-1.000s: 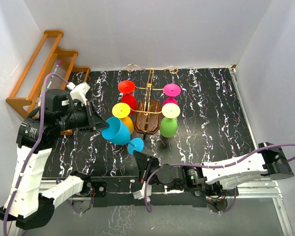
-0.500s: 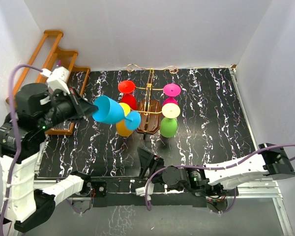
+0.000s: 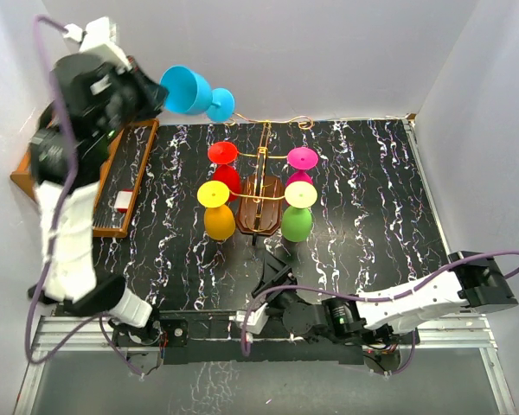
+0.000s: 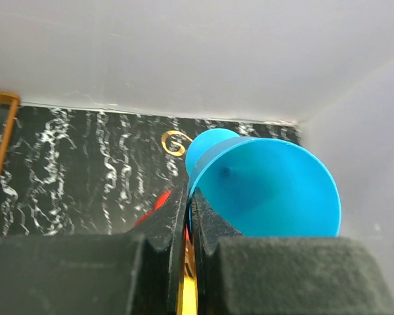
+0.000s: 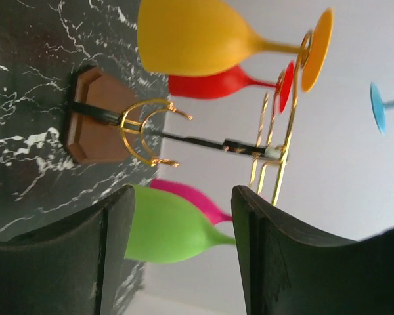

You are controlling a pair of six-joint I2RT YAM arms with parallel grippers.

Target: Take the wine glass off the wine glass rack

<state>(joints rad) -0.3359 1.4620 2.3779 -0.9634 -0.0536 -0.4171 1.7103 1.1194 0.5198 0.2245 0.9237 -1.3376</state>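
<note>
A blue wine glass [image 3: 190, 91] hangs in the air at the back, a little left of centre, high above the table, with my left gripper [image 3: 156, 95] shut on its bowl rim. In the left wrist view the jaws [image 4: 189, 191] pinch the blue rim [image 4: 269, 190]. The wine glass rack [image 3: 258, 216] stands mid-table with red [image 3: 223, 154], orange [image 3: 219, 222], pink [image 3: 303, 157] and green [image 3: 296, 223] glasses hanging on it. My right gripper [image 3: 277, 268] is open, low, just in front of the rack. In the right wrist view the green glass [image 5: 171, 233] lies beyond the open fingers [image 5: 184, 191].
An orange-brown stepped wooden shelf [image 3: 22, 177] with pens stands at the far left against the wall. White walls close in the black marbled table [image 3: 372, 199] at the back and both sides. The gold wire curls [image 3: 281, 123] of the rack reach toward the back wall.
My left arm has lifted the blue glass from beside the rack up and back. My right gripper has opened and edged closer to the rack.
</note>
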